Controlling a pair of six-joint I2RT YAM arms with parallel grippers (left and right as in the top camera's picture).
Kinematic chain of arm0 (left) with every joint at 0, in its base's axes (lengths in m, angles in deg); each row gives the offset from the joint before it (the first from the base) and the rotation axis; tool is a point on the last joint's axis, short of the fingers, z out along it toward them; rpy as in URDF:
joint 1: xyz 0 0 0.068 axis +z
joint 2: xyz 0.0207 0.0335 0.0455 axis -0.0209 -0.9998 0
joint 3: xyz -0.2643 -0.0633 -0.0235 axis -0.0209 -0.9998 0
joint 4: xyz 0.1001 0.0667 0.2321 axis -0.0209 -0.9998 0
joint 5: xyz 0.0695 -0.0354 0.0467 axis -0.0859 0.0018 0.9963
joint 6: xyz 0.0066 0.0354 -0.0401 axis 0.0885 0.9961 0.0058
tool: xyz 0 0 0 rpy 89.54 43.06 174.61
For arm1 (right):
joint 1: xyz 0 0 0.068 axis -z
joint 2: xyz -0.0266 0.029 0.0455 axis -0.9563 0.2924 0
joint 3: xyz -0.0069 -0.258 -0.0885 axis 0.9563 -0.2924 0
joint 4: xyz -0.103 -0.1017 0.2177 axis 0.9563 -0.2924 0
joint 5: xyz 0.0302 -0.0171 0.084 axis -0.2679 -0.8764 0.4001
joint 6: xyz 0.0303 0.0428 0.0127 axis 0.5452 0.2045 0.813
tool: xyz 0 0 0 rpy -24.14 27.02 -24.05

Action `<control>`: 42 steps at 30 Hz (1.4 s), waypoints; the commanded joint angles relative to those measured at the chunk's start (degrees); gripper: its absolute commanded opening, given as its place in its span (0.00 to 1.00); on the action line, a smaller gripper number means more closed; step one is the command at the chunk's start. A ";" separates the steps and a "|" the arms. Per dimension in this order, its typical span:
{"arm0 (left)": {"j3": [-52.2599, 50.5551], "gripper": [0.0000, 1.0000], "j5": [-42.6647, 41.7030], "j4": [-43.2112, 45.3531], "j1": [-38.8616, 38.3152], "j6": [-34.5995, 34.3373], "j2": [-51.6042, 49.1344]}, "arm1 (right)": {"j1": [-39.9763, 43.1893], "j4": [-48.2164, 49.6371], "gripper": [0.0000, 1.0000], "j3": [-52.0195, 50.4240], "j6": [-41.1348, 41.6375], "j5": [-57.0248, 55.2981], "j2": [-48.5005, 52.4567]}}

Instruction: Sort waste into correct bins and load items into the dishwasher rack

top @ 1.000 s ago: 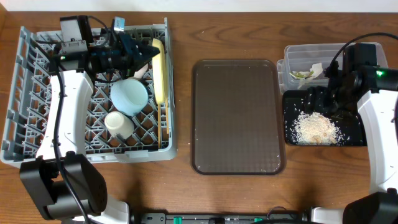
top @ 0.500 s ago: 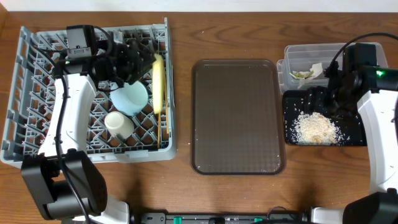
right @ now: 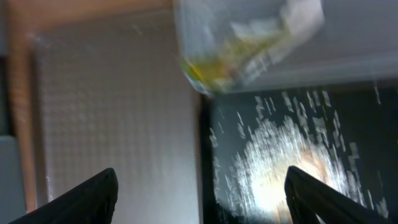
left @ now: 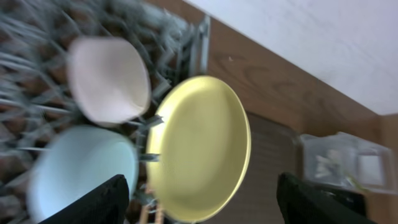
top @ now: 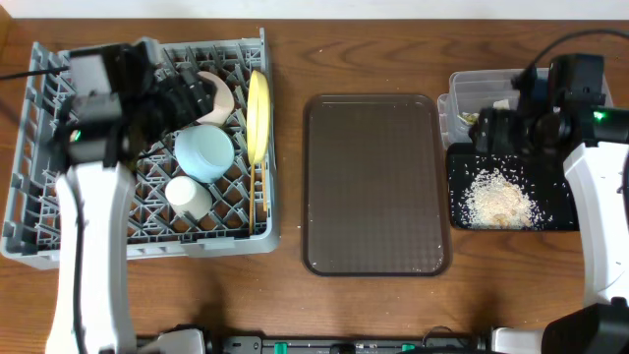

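Observation:
The grey dishwasher rack (top: pixel 39 167) holds a yellow plate (top: pixel 257 116) standing on edge, a tilted white bowl (top: pixel 220 96), a light blue bowl (top: pixel 204 153), a white cup (top: pixel 187 195) and chopsticks (top: pixel 258 197). My left gripper (top: pixel 193 93) hovers open over the rack, just left of the white bowl, holding nothing. Its wrist view shows the plate (left: pixel 199 149), white bowl (left: pixel 109 78) and blue bowl (left: pixel 81 171) below the spread fingers (left: pixel 102 202). My right gripper (top: pixel 488 128) is open above the border between the clear tub (top: pixel 462 84) with the wrapper (top: pixel 479 118) and the black tray (top: pixel 560 221) with rice (top: pixel 496 200).
A large brown serving tray (top: pixel 373 182) lies between the rack and the two bins. The right wrist view shows its textured surface (right: pixel 112 106) left of the black tray's edge (right: pixel 205 143), with the rice (right: pixel 280 180) and the wrapper (right: pixel 242 50) blurred.
My left gripper has opened, left the yellow plate in the rack and pulled back to the left. My right gripper has shifted from over the rice toward the clear tub and opened a little wider.

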 commanded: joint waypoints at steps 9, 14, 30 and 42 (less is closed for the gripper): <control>0.09 0.81 21.97 -25.11 -4.83 3.34 3.32 | -4.70 -6.80 0.91 0.20 -1.25 -3.87 -0.15; -1.05 0.81 22.14 -31.17 -4.83 5.44 5.95 | -3.89 -12.50 0.98 -0.17 -1.60 -3.89 -1.88; -27.19 0.91 22.05 -15.50 -4.85 6.80 51.04 | -3.67 6.93 0.99 -27.93 -2.82 -7.93 -43.06; -27.19 0.92 22.05 -15.69 -4.85 6.80 56.65 | -3.67 -1.88 0.99 -29.53 -2.84 -7.98 -50.99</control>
